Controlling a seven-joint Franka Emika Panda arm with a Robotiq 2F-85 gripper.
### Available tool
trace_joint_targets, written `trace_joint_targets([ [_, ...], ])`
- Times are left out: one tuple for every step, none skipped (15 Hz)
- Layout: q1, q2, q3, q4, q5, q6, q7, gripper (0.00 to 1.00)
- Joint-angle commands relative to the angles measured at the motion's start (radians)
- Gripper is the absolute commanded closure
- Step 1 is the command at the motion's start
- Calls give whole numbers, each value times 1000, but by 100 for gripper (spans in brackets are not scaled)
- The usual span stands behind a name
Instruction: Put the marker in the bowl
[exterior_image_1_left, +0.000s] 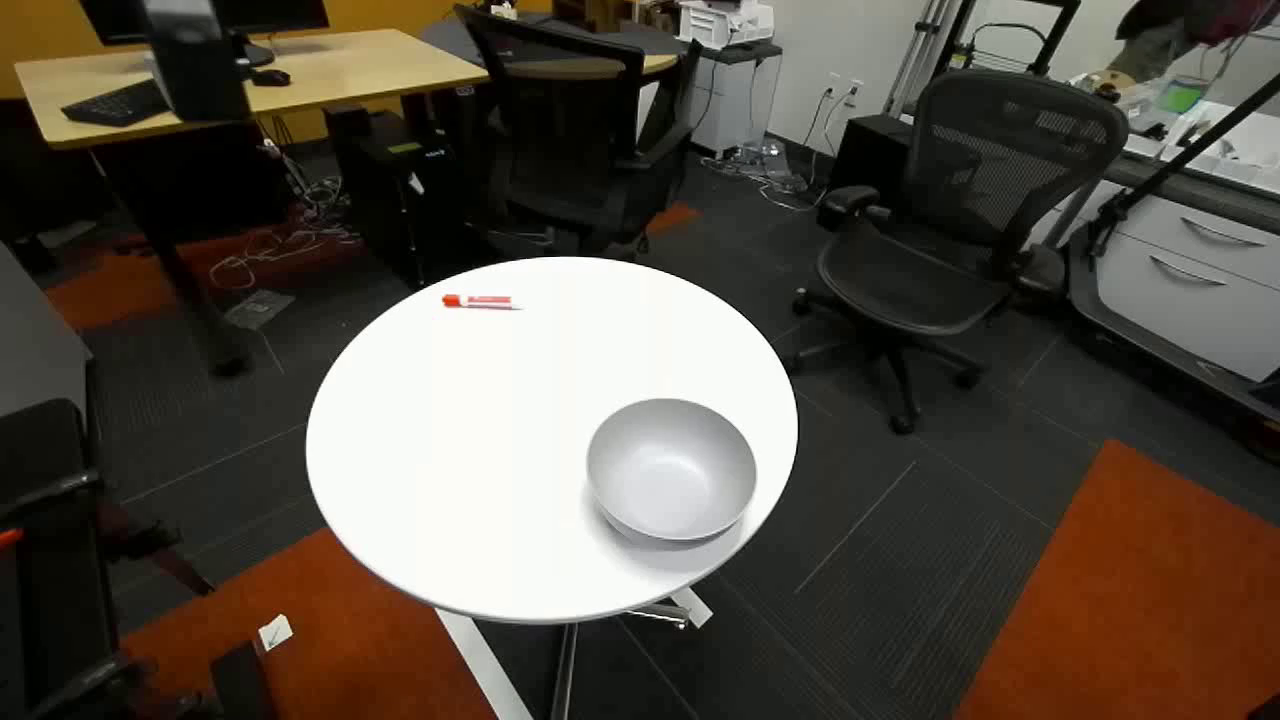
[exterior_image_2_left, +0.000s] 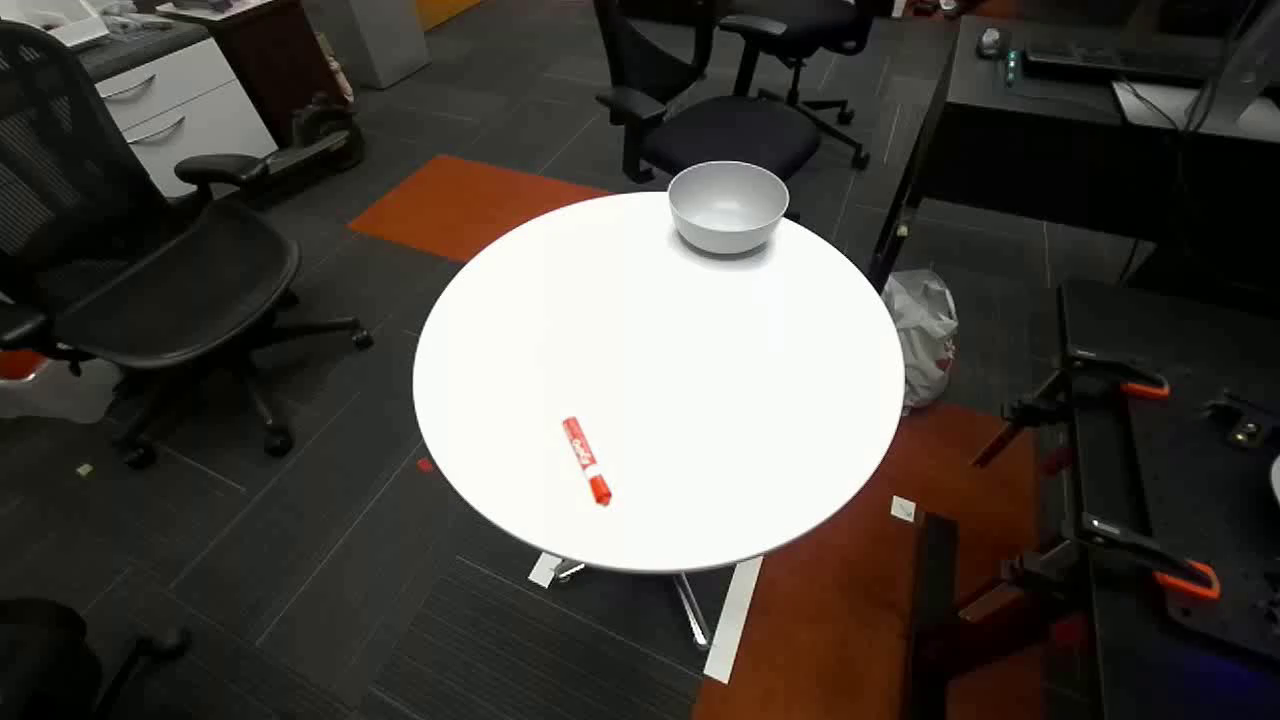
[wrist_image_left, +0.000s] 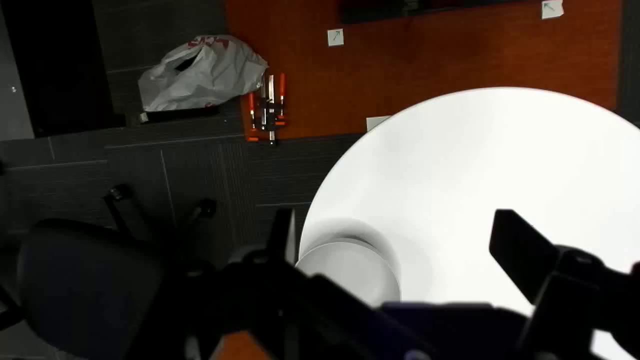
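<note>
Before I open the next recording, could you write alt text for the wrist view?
A grey bowl, partly hidden, sits near the edge of a round white table, seen between dark, open fingers. Beyond the table lie a plastic bag and orange carpet.

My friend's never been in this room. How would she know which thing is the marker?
Find the round white table. On it sits a grey bowl; look across toward the opposite side, where the marker lies flat. It's a thin red-and-white stick, while the bowl is wide, round and plain grey.
</note>
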Motion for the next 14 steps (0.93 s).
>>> trace_joint_targets([
  [9, 0, -8, 2, -2, -3, 2, 0],
  [9, 0, -8, 2, -2, -3, 2, 0],
  [9, 0, -8, 2, -2, -3, 2, 0],
  [9, 0, -8, 2, -2, -3, 2, 0],
  [9, 0, -8, 2, -2, -3, 2, 0],
  [9, 0, -8, 2, -2, -3, 2, 0],
  [12, 17, -5, 11, -2, 5, 6, 0],
  [16, 47, 3, 23, -6, 10, 20, 0],
  [22, 68, 8, 29, -6, 22, 28, 0],
  [28, 95, 14, 34, -6, 40, 39, 0],
  [36, 128, 21, 41, -1, 64, 48, 0],
  [44, 161, 25, 47, 4, 93, 57, 0],
  [50, 193, 29, 53, 9, 128, 70, 0],
  [56, 223, 33, 57, 16, 165, 79, 0],
])
